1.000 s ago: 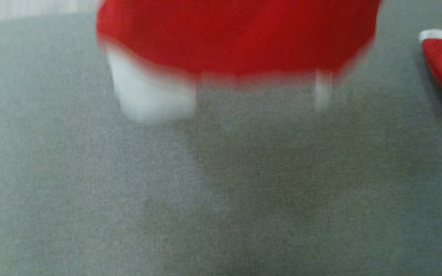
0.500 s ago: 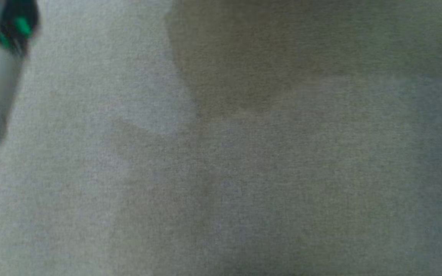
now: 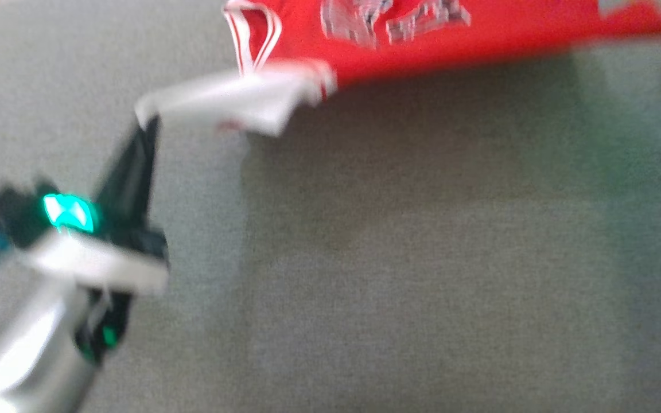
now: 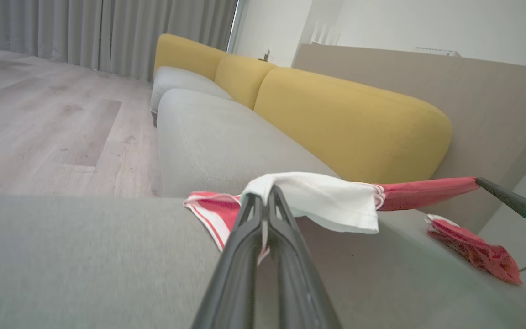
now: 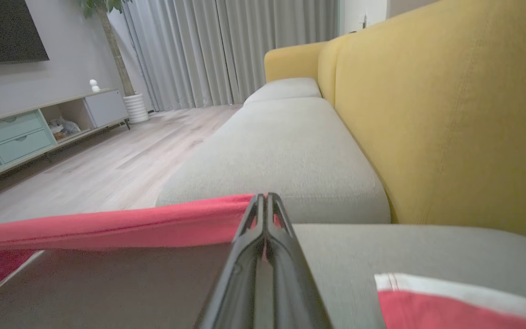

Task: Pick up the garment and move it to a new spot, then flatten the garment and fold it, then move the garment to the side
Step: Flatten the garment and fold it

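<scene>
Garment [image 3: 479,43] is pinched at its white sleeve in the tight-closed left gripper [image 4: 265,196] and at its far red edge in the equally closed right gripper [image 5: 265,201], stretched crosswise between them above the grey cushion [image 3: 422,258].

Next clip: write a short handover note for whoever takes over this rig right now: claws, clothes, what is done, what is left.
Left claw: shut on the white sleeve of the red shirt.
Right claw: shut on the shirt's red edge.
Shirt: stretched between both claws over the gray sofa seat. A second red garment lies on the seat, off to the robot's right.
Done: shirt picked up.
Left: lay it at the new spot, flatten, fold, move aside.
</scene>
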### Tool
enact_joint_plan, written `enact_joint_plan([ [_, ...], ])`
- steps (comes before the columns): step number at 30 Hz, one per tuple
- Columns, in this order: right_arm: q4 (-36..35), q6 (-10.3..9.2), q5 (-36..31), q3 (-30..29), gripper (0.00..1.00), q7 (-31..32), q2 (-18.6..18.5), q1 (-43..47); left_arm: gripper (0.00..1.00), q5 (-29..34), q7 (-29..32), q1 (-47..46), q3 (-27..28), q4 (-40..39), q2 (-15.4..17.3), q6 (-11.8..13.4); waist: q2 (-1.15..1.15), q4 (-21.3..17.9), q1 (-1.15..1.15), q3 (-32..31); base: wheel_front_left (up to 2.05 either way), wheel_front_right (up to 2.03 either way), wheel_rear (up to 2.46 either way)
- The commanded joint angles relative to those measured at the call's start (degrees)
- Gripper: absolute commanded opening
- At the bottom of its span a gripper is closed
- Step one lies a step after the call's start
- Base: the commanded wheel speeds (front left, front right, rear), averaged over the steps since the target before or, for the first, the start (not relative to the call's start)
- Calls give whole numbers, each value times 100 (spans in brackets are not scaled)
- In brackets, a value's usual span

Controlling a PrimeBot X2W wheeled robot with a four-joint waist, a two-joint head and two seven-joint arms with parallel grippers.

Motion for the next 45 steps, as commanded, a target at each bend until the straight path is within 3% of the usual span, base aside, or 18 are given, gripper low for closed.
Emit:
enact_joint_plan([
  [1, -276, 39, -44, -119, 0, -60, -194, 458, 0, 106, -28, 177, 339, -270, 300, 51, 0, -7, 2, -299, 0, 0, 0],
  [10, -1088, 39, -349, -973, 0, -60, -147, 2658, 0, 20, 5, 2144, 104, -838, 254, 432, 0, 32, 2, -698, 0, 0, 0],
  [18, -1415, 39, -528, -1210, 0, 67, 92, 3503, 0, -83, 31, 2450, -40, -751, 118, 456, 0, 17, 2, -726, 0, 0, 0],
  [27, -1176, 39, -654, -1118, 0, 413, 440, 2733, 0, -126, 69, 1273, 34, -22, -195, 170, 0, -41, 2, -418, 0, 0, 0],
  [39, -105, 39, -569, -505, 0, 559, 651, 845, 0, -203, 572, -992, -402, 993, -176, 11, 0, -290, 2, 330, 0, 0, 0],
  [45, 451, 39, -425, -85, 0, 392, 761, 153, 0, -199, 406, -1641, -706, 1379, -96, 9, 0, -372, 2, 567, 0, 0, 0],
])
